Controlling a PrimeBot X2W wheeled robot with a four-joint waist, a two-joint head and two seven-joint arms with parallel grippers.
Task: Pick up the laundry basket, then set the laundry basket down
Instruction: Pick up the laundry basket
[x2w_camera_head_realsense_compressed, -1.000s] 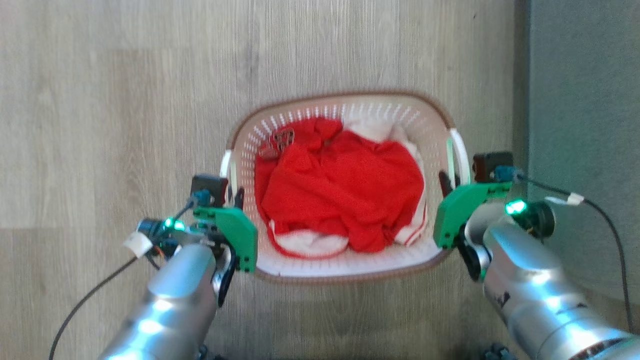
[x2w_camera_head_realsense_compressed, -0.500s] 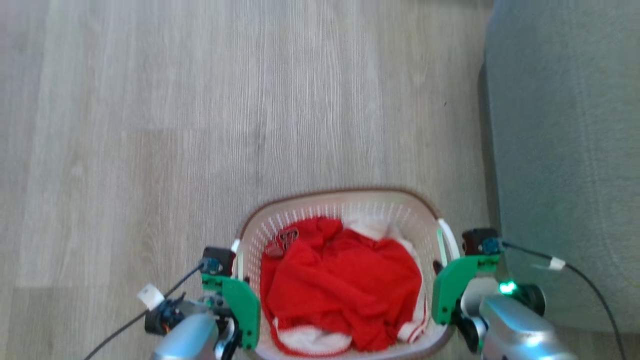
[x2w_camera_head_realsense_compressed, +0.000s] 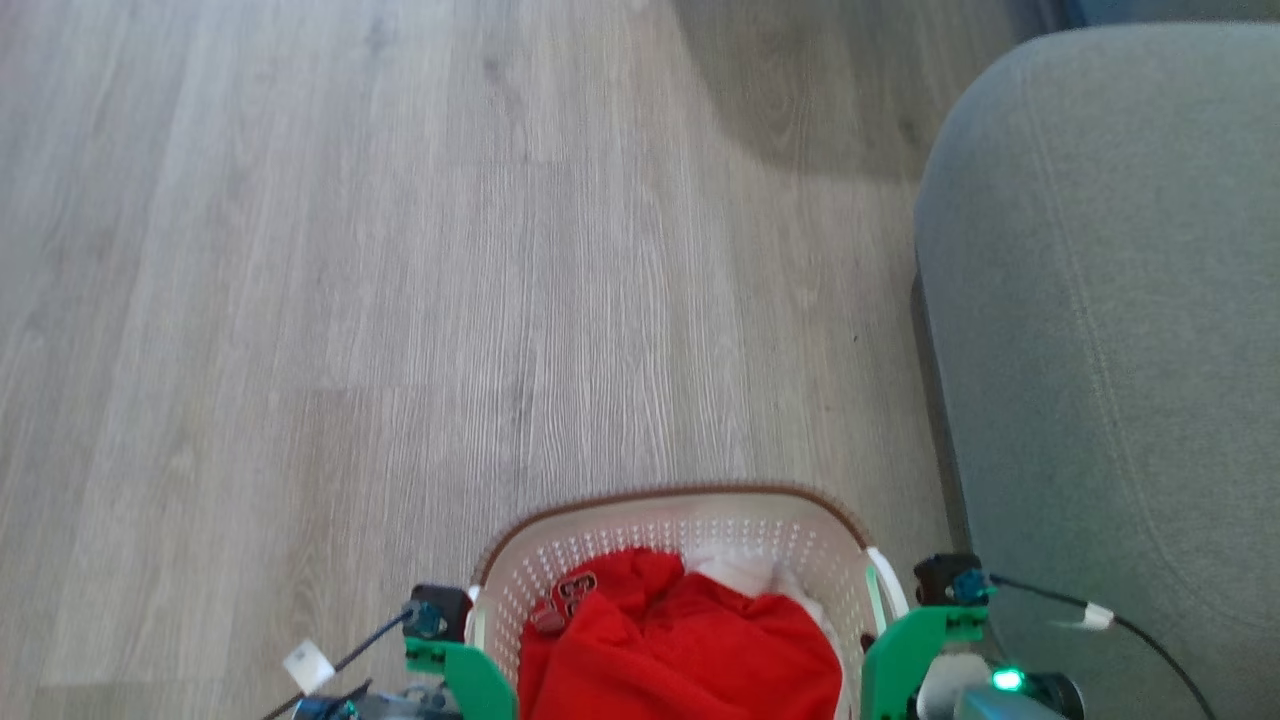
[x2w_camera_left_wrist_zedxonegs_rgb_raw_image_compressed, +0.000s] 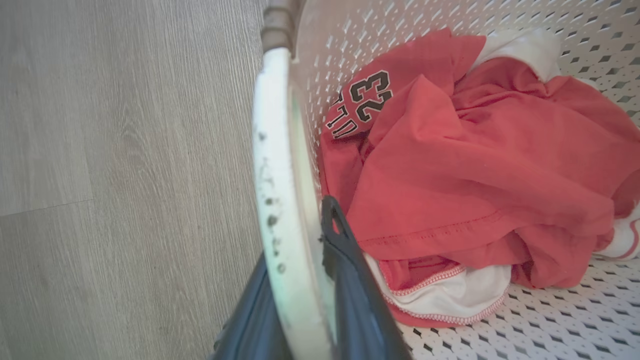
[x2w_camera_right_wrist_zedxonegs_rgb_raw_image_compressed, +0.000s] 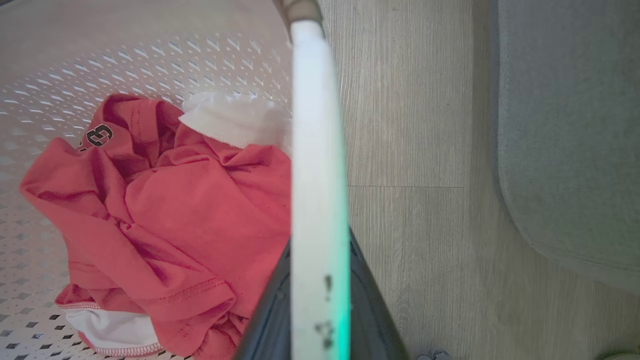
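The laundry basket (x2w_camera_head_realsense_compressed: 690, 497), cream-white and perforated with a brown rim, sits at the bottom middle of the head view, with red clothes (x2w_camera_head_realsense_compressed: 690, 650) and a bit of white cloth inside. My left gripper (x2w_camera_left_wrist_zedxonegs_rgb_raw_image_compressed: 297, 235) is shut on the basket's white left handle (x2w_camera_left_wrist_zedxonegs_rgb_raw_image_compressed: 275, 165), one dark finger (x2w_camera_left_wrist_zedxonegs_rgb_raw_image_compressed: 350, 290) inside the basket wall and the other outside. On the other side, my right gripper (x2w_camera_right_wrist_zedxonegs_rgb_raw_image_compressed: 320, 245) is shut on the white right handle (x2w_camera_right_wrist_zedxonegs_rgb_raw_image_compressed: 317, 150). In the head view both green gripper mounts flank the basket at the bottom edge. A red shirt printed 23 (x2w_camera_left_wrist_zedxonegs_rgb_raw_image_compressed: 450, 165) lies inside.
A grey upholstered seat (x2w_camera_head_realsense_compressed: 1100, 350) stands close on the right of the basket, and it also borders the right wrist view (x2w_camera_right_wrist_zedxonegs_rgb_raw_image_compressed: 575, 125). Pale wood-look floor (x2w_camera_head_realsense_compressed: 400, 300) stretches ahead and to the left.
The whole head picture has shifted: the basket and both grippers now sit at its bottom edge and more floor and grey seat show. Both grips on the handles look unchanged.
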